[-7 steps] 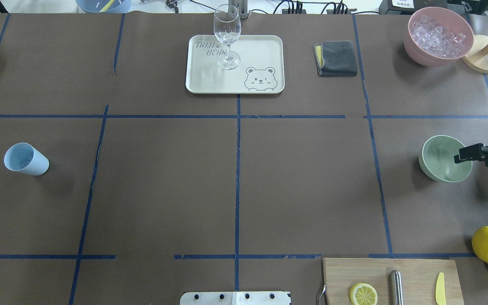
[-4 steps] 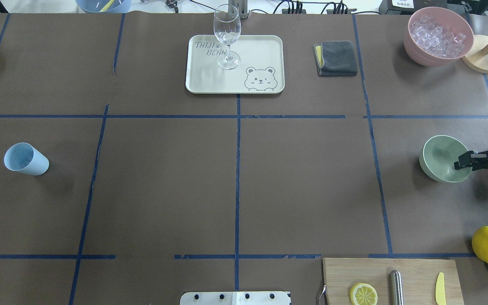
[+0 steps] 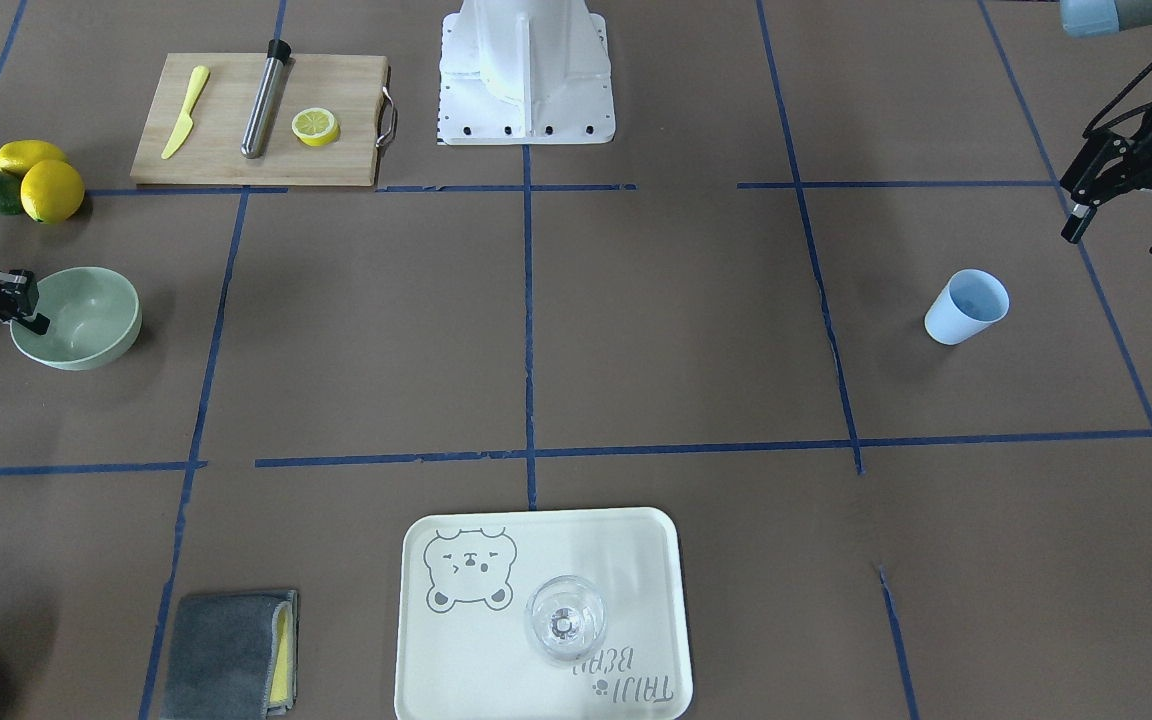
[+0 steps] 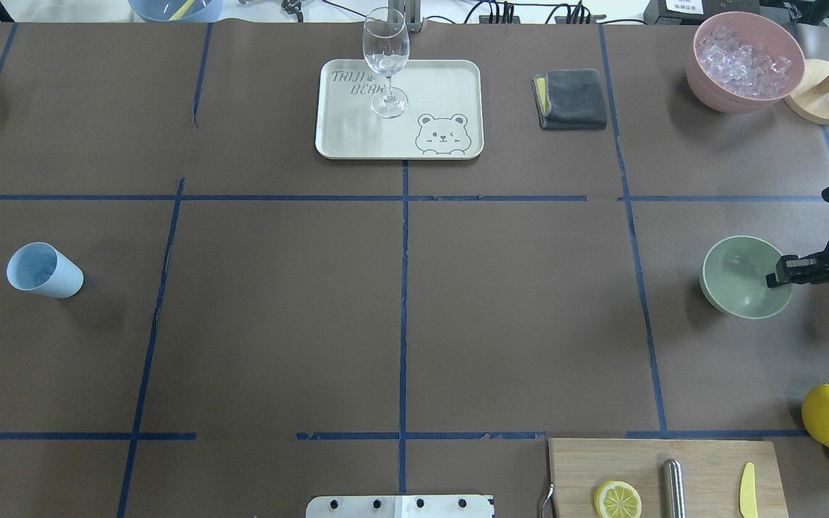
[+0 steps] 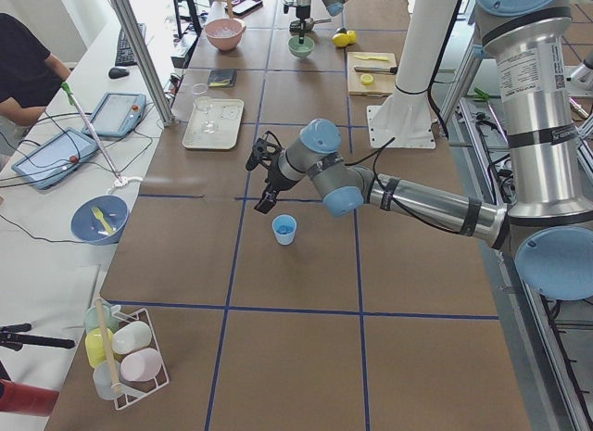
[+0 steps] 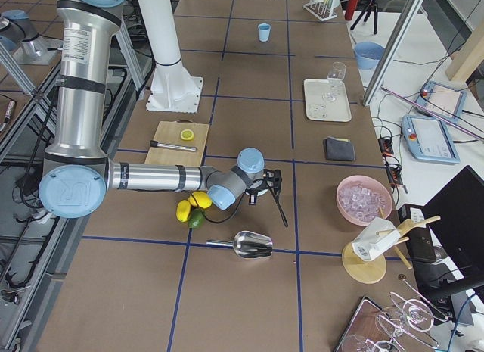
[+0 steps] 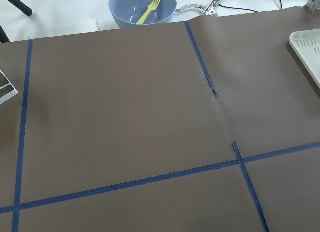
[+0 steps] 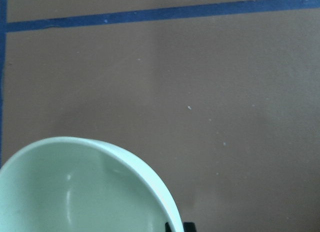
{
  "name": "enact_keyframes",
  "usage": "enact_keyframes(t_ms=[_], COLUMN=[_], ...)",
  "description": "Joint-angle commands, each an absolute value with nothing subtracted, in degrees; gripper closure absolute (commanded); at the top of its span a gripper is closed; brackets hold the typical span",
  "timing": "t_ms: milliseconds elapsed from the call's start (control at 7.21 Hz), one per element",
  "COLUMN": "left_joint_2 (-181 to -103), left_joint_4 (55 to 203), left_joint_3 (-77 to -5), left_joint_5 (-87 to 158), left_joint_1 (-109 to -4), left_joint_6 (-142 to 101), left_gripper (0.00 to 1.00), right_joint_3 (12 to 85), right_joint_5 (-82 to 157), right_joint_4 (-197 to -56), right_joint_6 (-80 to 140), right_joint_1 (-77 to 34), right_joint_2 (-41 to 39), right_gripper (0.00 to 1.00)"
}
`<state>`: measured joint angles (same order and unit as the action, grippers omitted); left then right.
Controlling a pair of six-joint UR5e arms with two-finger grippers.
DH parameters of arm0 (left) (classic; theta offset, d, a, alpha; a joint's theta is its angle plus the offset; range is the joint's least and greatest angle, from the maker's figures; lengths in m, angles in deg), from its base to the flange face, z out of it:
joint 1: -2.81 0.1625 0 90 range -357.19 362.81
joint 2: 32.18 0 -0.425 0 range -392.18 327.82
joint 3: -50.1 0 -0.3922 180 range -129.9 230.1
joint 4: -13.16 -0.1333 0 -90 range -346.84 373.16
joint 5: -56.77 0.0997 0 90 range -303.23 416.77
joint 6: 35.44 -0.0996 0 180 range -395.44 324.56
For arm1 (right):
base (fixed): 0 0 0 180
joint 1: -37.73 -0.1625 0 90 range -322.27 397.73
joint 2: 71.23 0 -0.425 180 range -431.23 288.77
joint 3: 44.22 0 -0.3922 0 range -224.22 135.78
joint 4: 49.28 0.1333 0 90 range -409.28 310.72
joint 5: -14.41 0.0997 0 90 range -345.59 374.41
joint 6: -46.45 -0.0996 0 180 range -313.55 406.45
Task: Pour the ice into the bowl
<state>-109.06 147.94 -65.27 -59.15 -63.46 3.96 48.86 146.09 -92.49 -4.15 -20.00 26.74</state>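
Now, matte mint bowl [image 4: 732,282], rim clamped in right hand [image 4: 779,279], left hand [image 3: 1117,240] apart.

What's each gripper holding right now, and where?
Right gripper pinches the bowl by its rim; left gripper is open and empty.

The wide middle of the table [image 4: 278,309] is lying open between the light blue cup [image 4: 44,270] and the bowl [image 4: 735,277]. The tray [image 4: 450,79] with its tall wine glass [image 4: 386,54] is crowding the far edge, the cutting board [image 4: 709,467] the near one. On the bowl's robot side the lemons [image 4: 828,416] are sitting, and the right gripper [image 4: 778,279], clamped on its rim, is blocking the outer side.
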Motion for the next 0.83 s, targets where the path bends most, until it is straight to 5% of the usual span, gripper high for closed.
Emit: enact_keyframes(t_ms=[0, 693], left_joint_2=[-103.68, -95.21], left_joint_4=[157.32, 177.75], left_joint_3=[-64.26, -56.54], left_joint_5=[-54.10, -24.43], left_joint_1=[-60.50, -33.72], left_joint_6=[5.06, 25.77], left_gripper=[0.00, 0.00], right_joint_3=[53.06, 54.03], right_joint_5=[149.31, 147.76], right_joint_4=[-93.40, -102.13], right_joint_6=[-12.54, -44.85], right_joint_1=[-20.01, -10.54], right_joint_2=[22.94, -2.79], right_gripper=[1.00, 1.00])
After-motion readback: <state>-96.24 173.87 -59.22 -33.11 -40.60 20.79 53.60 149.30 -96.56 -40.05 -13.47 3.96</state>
